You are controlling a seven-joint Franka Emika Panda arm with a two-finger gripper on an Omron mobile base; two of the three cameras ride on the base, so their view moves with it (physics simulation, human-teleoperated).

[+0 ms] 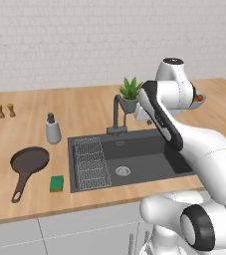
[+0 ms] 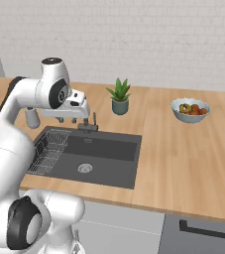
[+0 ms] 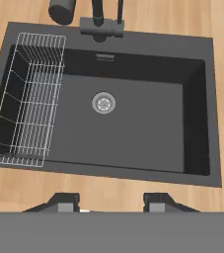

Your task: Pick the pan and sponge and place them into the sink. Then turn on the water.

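Note:
The dark pan point(image 1: 30, 161) lies on the wooden counter left of the sink point(image 1: 149, 157), its handle pointing toward the front edge. Between the pan and the sink's left rim rests the green sponge point(image 1: 56, 183). My gripper point(image 3: 111, 203) hangs open and empty high above the sink point(image 3: 133, 128), looking straight down at the drain point(image 3: 103, 103) and the wire rack point(image 3: 27, 99). From the right base view the gripper point(image 2: 67, 120) sits over the basin's back left, near the faucet point(image 2: 88, 124). No water falls from the faucet point(image 1: 117, 112).
A grey soap dispenser point(image 1: 53, 129) stands behind the pan. Two small shakers point(image 1: 6, 110) sit far left. A potted plant point(image 1: 130, 92) is behind the faucet. A bowl of fruit point(image 2: 190, 109) rests on the counter right of the sink.

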